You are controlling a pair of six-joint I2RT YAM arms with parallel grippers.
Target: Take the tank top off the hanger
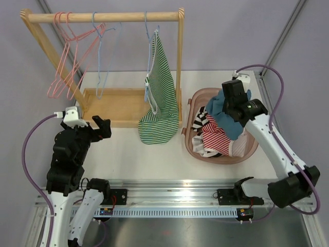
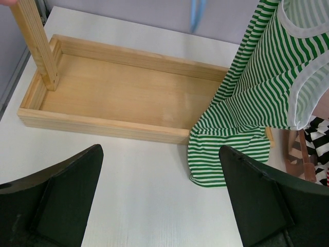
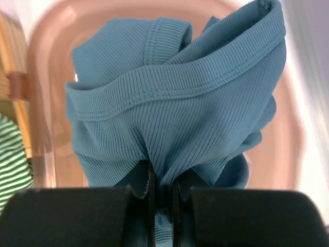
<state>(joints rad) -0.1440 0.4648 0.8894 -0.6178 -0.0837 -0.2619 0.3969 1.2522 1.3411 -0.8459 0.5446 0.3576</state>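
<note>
At 10 o'clock in the overhead view, pink wire hangers (image 1: 64, 59) and an empty blue hanger (image 1: 101, 54) hang from the rail of the wooden rack (image 1: 103, 17). Below them, at 8 o'clock, the left gripper (image 1: 104, 127) sits well above the table (image 1: 154, 159) with its jaws spread wide and nothing between them. It points toward the rack's wooden tray base (image 1: 121, 103).

The left wrist view shows what the overhead one cannot. The hem of the green-and-white striped tank top (image 2: 241, 118) spills over the tray's right front corner and lies puddled on the white tabletop, at 1 o'clock from the dark fingers (image 2: 61, 200) and well apart from them.

At 12 o'clock overhead, that tank top hangs from a light blue hanger (image 1: 149, 46) hooked on the rail beside the right post, one shoulder strap still over the wire.

At 3 o'clock a pink laundry basket (image 1: 226, 158) holds red-striped and black-and-white clothes. The right wrist view shows the right gripper (image 3: 162, 206) clearly. Its jaws are pinched nearly together on a fold of a blue ribbed garment (image 3: 175, 103), bunched above the basket's rim.

A small coloured patch on the aluminium rail (image 1: 175, 198) at 6 o'clock may be a label, but it is too small to read.
</note>
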